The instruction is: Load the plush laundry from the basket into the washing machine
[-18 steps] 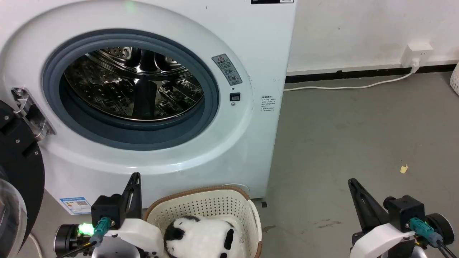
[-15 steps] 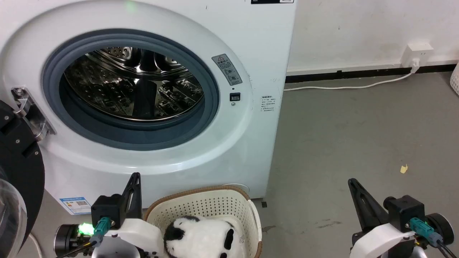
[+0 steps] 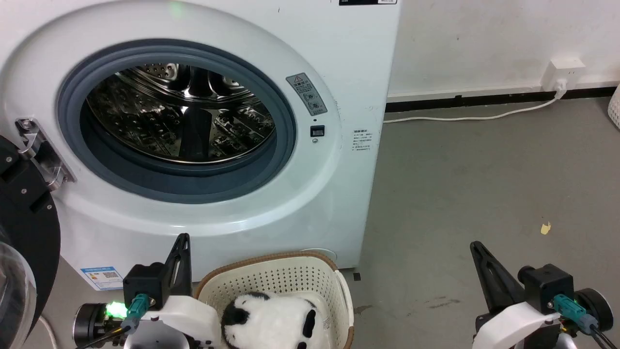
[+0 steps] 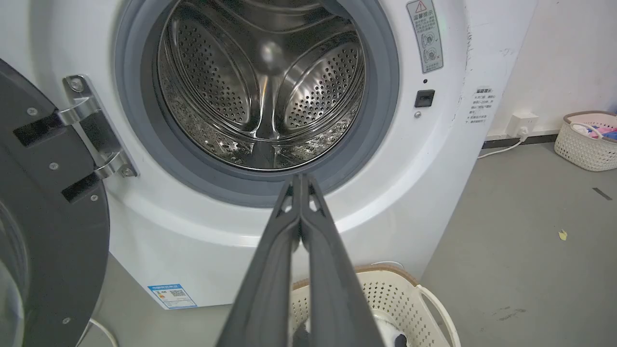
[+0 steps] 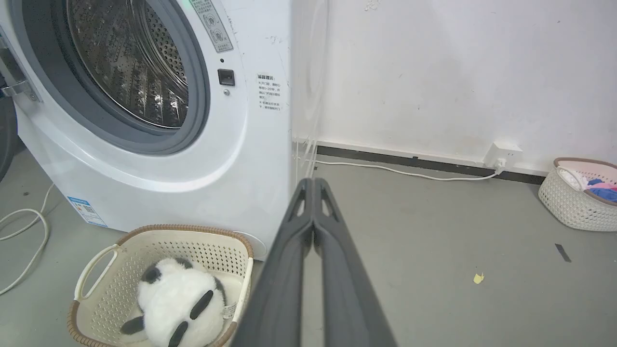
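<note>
The white washing machine [image 3: 310, 203] fills the upper left, its steel drum [image 3: 179, 114] bare inside and its black-rimmed door [image 3: 24, 232] swung open at the left. On the floor in front stands the cream basket [image 3: 271, 276] with the black-and-white panda plush [image 3: 276, 322] lying in it, also clear in the right wrist view: plush [image 5: 176, 303], basket [image 5: 193, 241]. My left gripper [image 3: 183, 238] is shut and empty just left of the basket, its fingertips [image 4: 300, 179] pointing at the porthole. My right gripper [image 3: 473, 245] is shut and empty over bare floor far right of the basket.
A white power cable [image 3: 465, 116] runs along the wall to a socket [image 3: 562, 72]. A second basket [image 5: 578, 197] with coloured clothes sits at the far right. A small yellow scrap [image 3: 546, 228] lies on the grey floor. A loose white cord [image 5: 29, 226] curls left of the washer.
</note>
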